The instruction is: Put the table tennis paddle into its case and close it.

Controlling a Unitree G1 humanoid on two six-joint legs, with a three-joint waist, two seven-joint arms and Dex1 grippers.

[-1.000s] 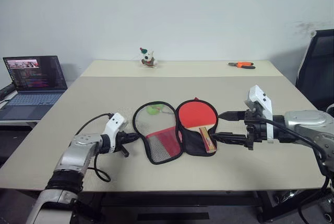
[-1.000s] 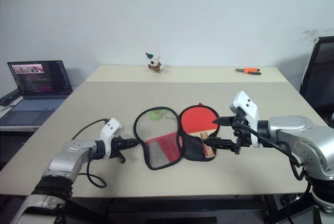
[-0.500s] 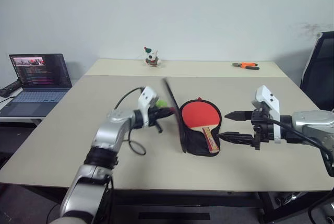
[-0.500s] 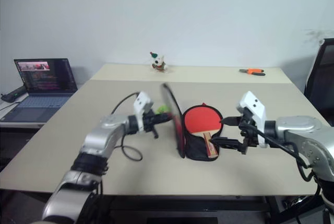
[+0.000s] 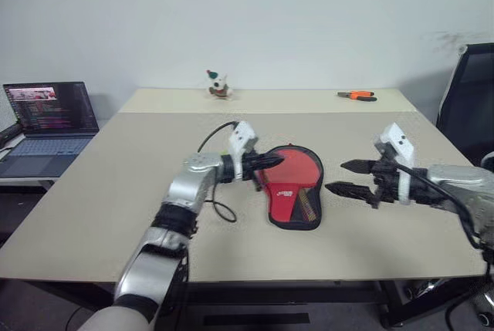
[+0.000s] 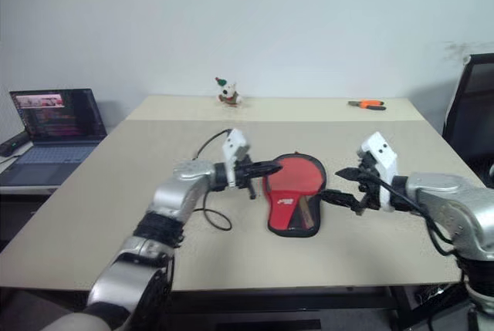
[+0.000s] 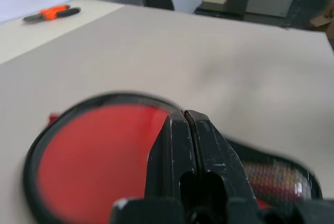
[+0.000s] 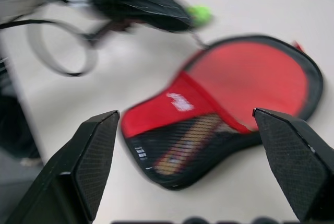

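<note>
Flipped over, case [image 5: 292, 192] half now covers paddle [image 8: 183, 145].

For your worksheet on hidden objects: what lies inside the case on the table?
Through the case's mesh, the paddle's wooden handle shows. The clear window covers the paddle's face, so it can be seen.

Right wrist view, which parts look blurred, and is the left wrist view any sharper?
Right wrist view: the left claw and its cable are smeared, the case soft. Left wrist view: the fingers are crisp, the case rim and pliers out of focus.
</note>
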